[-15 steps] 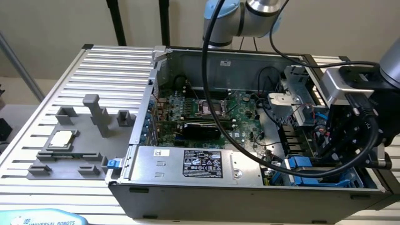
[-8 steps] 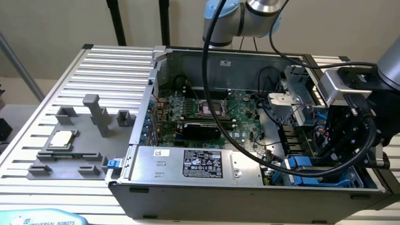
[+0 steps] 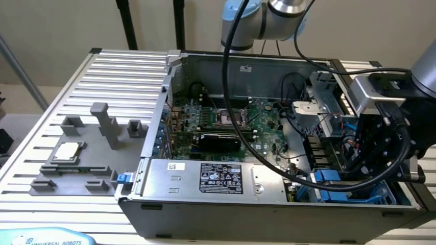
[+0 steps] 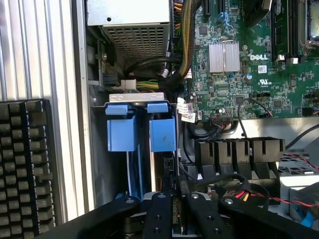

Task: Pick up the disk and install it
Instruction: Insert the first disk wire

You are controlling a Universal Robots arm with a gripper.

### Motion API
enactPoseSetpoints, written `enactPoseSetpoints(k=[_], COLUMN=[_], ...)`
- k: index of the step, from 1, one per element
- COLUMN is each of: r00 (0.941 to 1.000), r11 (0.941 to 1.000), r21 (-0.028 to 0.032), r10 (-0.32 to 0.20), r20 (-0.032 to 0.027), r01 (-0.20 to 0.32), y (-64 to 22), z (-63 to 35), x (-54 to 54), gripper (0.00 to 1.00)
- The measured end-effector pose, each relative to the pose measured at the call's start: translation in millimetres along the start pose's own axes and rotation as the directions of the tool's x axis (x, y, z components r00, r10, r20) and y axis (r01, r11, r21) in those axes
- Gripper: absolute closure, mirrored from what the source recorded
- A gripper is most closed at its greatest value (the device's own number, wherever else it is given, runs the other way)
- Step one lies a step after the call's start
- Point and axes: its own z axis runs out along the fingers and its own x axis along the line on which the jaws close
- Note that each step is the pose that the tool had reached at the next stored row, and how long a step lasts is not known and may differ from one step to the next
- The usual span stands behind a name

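In the exterior view the arm reaches down into the open computer case [image 3: 272, 204], at the corner on that view's right. In the wrist view my gripper [image 4: 177, 201] is shut on the thin edge of the disk [image 4: 163, 134]. The disk stands on edge in the drive bay, and its bright blue frame end points away from the fingers [image 4: 158, 216]. A second blue carrier tab [image 4: 122, 130] sits right beside it under a metal bracket [image 4: 134, 97]. From outside, the blue carrier [image 3: 328, 177] shows below the black wrist mount [image 3: 381, 148], which hides the fingers.
The motherboard [image 3: 225, 120] fills the case floor, and the power supply [image 3: 204, 178] lies along the near wall. Black cables [image 3: 320, 181] loop close to the bay. A grey fixture [image 3: 81, 153] with a small silver chip sits outside the case. A keyboard [image 4: 25, 164] lies beyond the case wall.
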Motion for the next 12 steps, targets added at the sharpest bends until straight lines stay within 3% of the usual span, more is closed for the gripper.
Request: enactPoseSetpoints(k=[4,5,12], r00=[1.0,1.0,1.0], r11=[1.0,1.0,1.0], r21=[0.0001,-0.0002,0.0], r10=[-0.001,0.0,0.0], r20=[0.0027,0.0018,0.0004], r01=[0.001,0.0,0.0], y=[0.0,0.2,3.0], z=[1.1,-0.2,-23.7], x=[-0.2,-0.1,-0.1], gripper=[0.82,0.76,0.76])
